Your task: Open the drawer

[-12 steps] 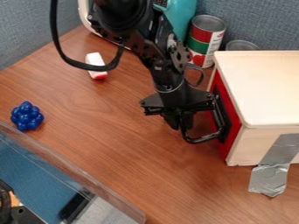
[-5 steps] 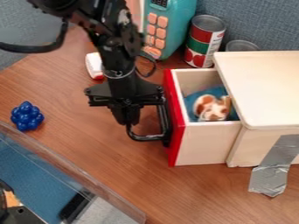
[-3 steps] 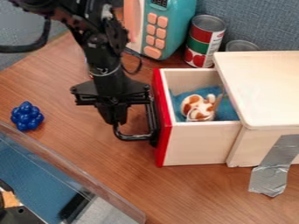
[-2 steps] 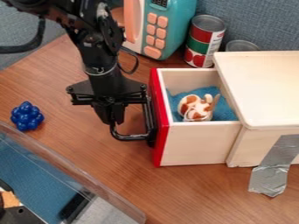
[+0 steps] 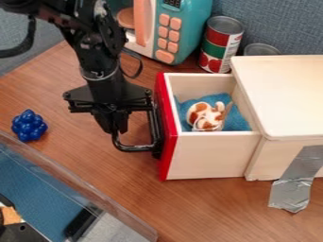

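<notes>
One toy point(image 5: 204, 116) chilling in the open drawer point(image 5: 207, 156). Gripper point(image 5: 115, 126) is left, at the handle point(image 5: 133, 148); honestly can't tell how its jaws sit.

I have drawn my gripper point(image 5: 114, 128) leftward, and the drawer point(image 5: 205, 156), closed at first, now stands open, its red front point(image 5: 166, 137) well left of the wooden box point(image 5: 284, 94). Blue cloth point(image 5: 236, 120) and a brown-and-white toy animal point(image 5: 205, 116) have come into view inside, and more of the teal toy microwave point(image 5: 191, 35) behind.

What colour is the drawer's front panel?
The drawer's front panel is red, seen best in the camera view.
</notes>
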Robot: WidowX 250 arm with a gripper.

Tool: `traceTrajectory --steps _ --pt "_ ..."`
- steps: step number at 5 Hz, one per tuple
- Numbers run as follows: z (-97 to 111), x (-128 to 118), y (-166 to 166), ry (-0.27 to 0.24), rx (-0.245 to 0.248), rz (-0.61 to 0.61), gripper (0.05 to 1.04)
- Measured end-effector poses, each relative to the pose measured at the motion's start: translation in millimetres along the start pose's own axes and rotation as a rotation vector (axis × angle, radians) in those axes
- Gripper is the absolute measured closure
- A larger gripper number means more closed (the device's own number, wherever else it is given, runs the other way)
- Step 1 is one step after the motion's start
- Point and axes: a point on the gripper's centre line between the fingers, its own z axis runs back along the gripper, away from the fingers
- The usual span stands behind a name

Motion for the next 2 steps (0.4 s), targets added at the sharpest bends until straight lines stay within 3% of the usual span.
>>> traceTrajectory --steps 2 --pt "2.3 -4.8 2.8 0.035 0.011 -0.062 0.289"
